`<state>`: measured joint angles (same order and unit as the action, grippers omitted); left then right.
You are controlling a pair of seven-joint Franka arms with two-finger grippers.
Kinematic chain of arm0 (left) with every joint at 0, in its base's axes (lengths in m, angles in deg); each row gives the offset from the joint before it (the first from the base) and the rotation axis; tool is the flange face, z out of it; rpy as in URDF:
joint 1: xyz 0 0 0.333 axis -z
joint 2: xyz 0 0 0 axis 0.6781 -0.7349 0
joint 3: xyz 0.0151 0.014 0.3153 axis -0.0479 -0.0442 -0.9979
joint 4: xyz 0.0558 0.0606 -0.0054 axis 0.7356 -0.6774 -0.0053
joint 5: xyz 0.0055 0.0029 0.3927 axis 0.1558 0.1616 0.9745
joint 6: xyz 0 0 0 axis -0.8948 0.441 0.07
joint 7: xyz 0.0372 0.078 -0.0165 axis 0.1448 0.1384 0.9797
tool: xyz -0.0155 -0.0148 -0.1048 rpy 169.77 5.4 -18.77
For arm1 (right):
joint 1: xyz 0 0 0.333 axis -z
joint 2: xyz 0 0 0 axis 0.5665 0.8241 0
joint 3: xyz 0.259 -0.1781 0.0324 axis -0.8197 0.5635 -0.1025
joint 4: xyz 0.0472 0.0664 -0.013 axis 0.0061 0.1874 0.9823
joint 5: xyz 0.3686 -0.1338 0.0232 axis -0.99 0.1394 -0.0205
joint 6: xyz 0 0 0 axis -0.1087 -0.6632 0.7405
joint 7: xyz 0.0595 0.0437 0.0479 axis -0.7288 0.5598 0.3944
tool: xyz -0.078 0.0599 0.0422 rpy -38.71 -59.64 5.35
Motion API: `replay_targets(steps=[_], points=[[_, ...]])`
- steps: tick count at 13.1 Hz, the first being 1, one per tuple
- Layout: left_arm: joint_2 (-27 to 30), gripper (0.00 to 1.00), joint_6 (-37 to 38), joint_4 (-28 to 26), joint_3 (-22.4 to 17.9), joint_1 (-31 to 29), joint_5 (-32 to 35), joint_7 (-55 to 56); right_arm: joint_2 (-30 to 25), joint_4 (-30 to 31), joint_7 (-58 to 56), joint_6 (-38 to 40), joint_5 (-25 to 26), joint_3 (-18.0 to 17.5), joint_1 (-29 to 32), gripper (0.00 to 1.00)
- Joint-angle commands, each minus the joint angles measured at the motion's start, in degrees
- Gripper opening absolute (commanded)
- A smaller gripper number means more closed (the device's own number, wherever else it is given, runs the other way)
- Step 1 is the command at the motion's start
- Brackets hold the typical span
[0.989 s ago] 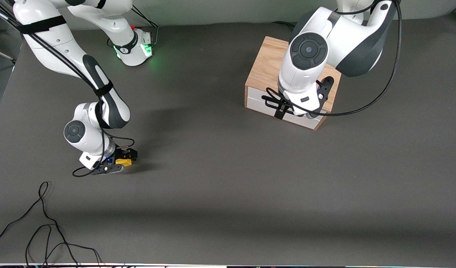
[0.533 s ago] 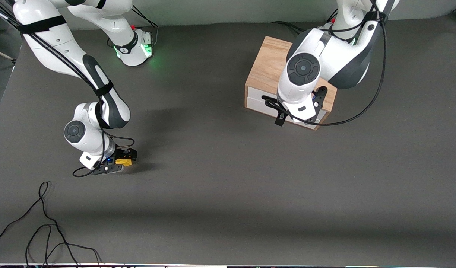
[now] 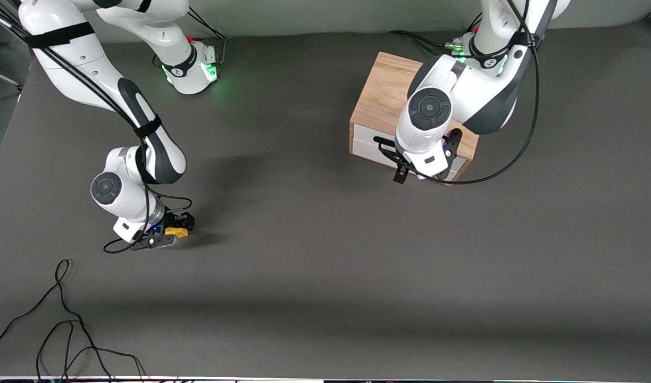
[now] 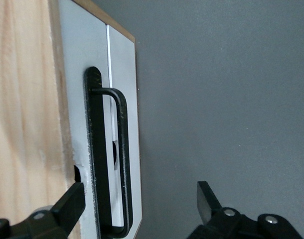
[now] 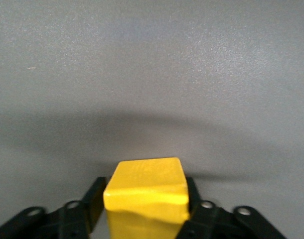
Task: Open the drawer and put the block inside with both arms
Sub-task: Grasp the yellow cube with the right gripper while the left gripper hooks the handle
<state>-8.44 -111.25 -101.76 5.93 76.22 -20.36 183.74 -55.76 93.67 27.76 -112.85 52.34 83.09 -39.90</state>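
Over the last sec the left gripper (image 3: pixel 422 169) has been lowered from above the cabinet (image 3: pixel 385 93) to the drawer (image 4: pixel 123 104) front, fingers wide astride the handle (image 4: pixel 123 164), not yet closed on it. Drawer is judged still shut, approx. no pull begun. The block (image 3: pixel 176 231) is between the jaws of the right gripper (image 3: pixel 172 230) at table level toward the right arm's end, jaws now closing on it.
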Motion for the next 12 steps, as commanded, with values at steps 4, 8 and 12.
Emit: replay_targets(steps=[4,8,12], points=[[-1.6,1.00,-3.9,-2.2,-0.6,1.5,0.4,2.0,-1.0,-0.6,-1.3,1.1,0.4,0.0,0.0,0.35],[-3.5,1.00,-5.7,-1.9,-0.6,1.4,0.9,2.0,-1.5,-3.9,-1.3,7.1,0.4,0.0,0.0,0.31],[-5.0,1.00,-5.8,-1.8,-0.6,1.3,1.4,2.0,-3.0,-6.1,-1.2,10.8,0.4,0.0,0.1,0.29]])
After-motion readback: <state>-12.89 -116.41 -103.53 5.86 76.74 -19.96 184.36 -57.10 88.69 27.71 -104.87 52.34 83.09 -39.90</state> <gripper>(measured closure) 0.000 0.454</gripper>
